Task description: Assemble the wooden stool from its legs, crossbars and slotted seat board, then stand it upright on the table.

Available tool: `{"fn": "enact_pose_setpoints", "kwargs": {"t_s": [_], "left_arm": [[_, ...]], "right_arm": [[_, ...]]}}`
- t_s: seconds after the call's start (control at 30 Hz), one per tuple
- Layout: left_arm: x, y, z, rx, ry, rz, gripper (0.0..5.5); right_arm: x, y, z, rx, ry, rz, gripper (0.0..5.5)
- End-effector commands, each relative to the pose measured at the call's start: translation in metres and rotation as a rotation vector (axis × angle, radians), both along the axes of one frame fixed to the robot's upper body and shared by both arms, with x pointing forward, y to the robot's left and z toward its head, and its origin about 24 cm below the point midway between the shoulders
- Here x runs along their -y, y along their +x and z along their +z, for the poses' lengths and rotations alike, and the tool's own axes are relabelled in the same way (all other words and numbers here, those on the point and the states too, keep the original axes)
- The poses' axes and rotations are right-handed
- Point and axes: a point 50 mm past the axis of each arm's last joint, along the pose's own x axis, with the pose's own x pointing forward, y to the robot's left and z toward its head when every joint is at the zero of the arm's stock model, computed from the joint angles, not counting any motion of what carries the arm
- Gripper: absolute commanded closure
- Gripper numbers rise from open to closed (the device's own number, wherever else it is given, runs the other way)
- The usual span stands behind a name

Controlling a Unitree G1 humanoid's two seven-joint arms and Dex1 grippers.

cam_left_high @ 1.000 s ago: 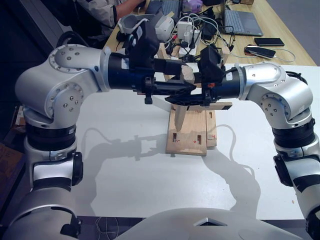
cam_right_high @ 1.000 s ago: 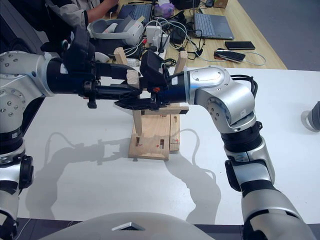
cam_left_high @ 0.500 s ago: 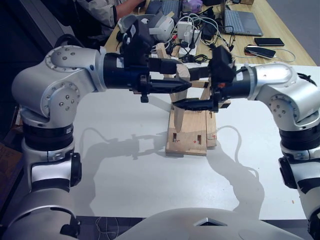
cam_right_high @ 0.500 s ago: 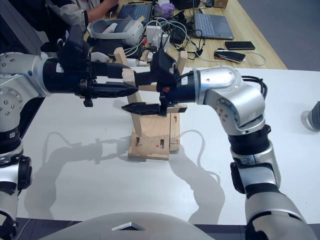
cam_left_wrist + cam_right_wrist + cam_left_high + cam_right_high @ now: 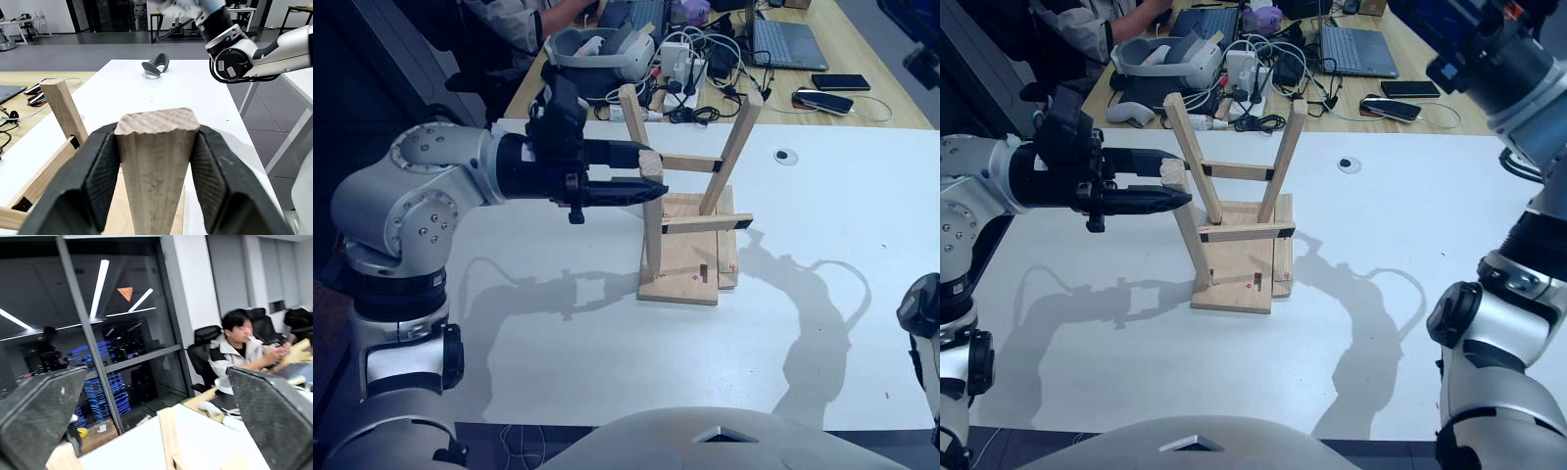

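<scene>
The left gripper (image 5: pixel 643 176) clamps a leg (image 5: pixel 653 235) of the upturned stool (image 5: pixel 705 224). The right gripper (image 5: pixel 156 416) gapes wide, held high.

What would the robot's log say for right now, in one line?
left tool: shut on stool leg | right tool: open, raised | stool: upside down on table

Office/lab, open-plan. White bench (image 5: pixel 558 372) backs onto wood bench (image 5: pixel 886 49) w/ laptop (image 5: pixel 783 39), phones (image 5: pixel 822 100), headset (image 5: pixel 607 47) and cable tangle (image 5: pixel 690 59). Right wrist view: glass partition (image 5: pixel 132 347), ceiling strip lights (image 5: pixel 100 284), office chairs (image 5: pixel 203 350). Left wrist view: more tables (image 5: pixel 244 10) across grey floor (image 5: pixel 73 55), dark glazed wall behind.
</scene>
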Motion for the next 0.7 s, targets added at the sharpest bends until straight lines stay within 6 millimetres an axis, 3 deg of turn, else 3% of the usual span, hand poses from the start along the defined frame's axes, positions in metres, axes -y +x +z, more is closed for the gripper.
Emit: {"fn": "enact_pose_setpoints", "kwargs": {"t_s": [0.03,0.13,0.23,0.4,0.53,0.7], "left_arm": [[-0.009,-0.005,-0.002,0.028,-0.05,-0.009,3.48],[-0.013,-0.006,0.001,0.053,-0.06,-0.01,3.48],[-0.017,-0.007,0.006,0.079,-0.069,-0.008,3.48],[-0.021,-0.012,0.005,0.097,-0.075,-0.032,3.48],[-0.022,-0.016,-0.007,0.081,-0.046,-0.059,3.48],[-0.02,-0.014,-0.019,0.108,-0.003,-0.053,3.48]], "right_arm": [[0.022,-0.03,-0.093,-0.379,-0.224,-0.055,0.1],[0.022,-0.074,-0.152,-0.591,-0.391,0.041,0.1],[0.011,-0.099,-0.181,-0.645,-0.473,0.109,0.1],[-0.039,-0.111,-0.195,-0.512,-0.491,0.208,0.1],[-0.063,-0.115,-0.197,-0.464,-0.52,0.318,0.1],[-0.086,-0.104,-0.199,-0.329,-0.613,0.344,0.1]]}}
